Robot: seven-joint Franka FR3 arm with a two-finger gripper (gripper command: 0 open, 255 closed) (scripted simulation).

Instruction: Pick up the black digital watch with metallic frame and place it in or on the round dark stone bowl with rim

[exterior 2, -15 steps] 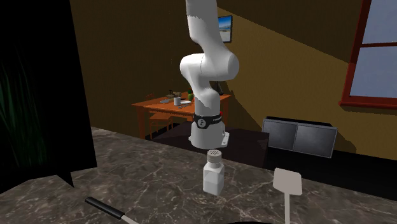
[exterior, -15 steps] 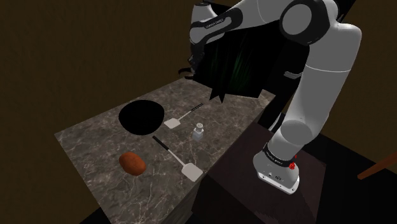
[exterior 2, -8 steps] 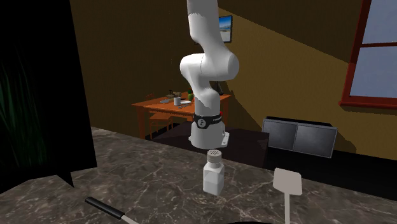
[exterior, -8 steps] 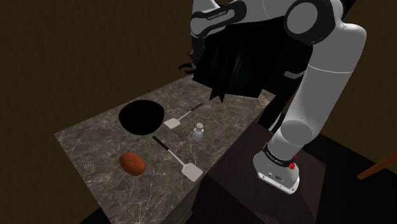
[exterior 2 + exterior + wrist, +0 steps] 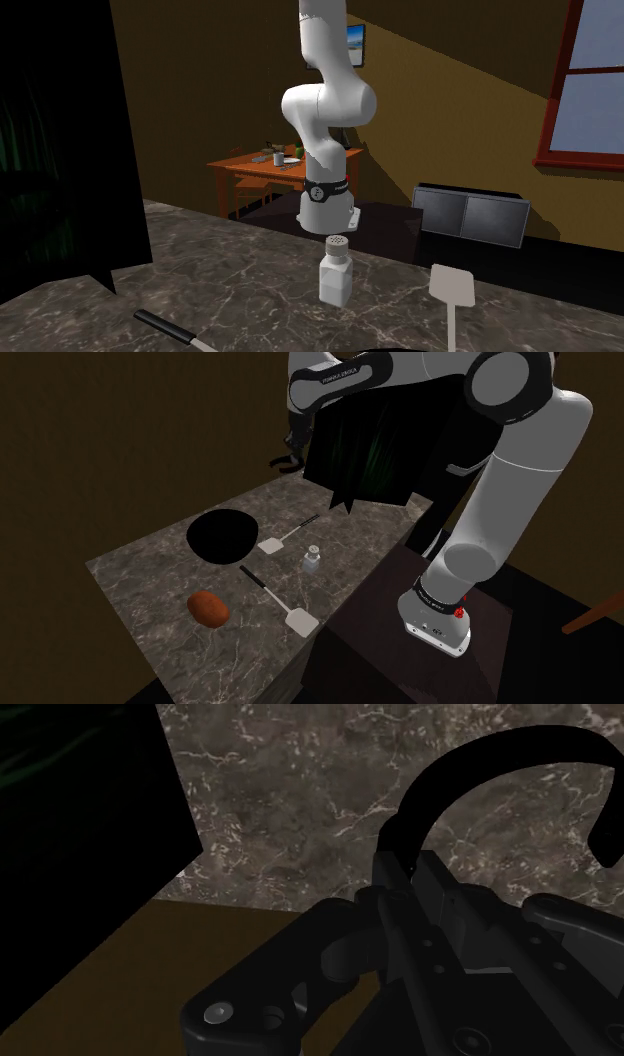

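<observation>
Shoulder view, left to right: an orange-brown lump (image 5: 209, 608) sits on the marbled counter (image 5: 130, 577), with the black round bowl (image 5: 222, 535) behind it. A white spatula (image 5: 281, 537) lies just beside the bowl, a second spatula (image 5: 284, 606) lies nearer the front edge, and a small shaker (image 5: 312, 560) stands between them. I see the gripper (image 5: 297, 444) raised over the counter's far end, well apart from the bowl. Its fingers are clamped on the black watch (image 5: 283, 460), and in the wrist view the strap arcs out beyond them.

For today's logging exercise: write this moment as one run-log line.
gripper shut on watch | watch held above table | bowl on table, watch not yet inside
</observation>
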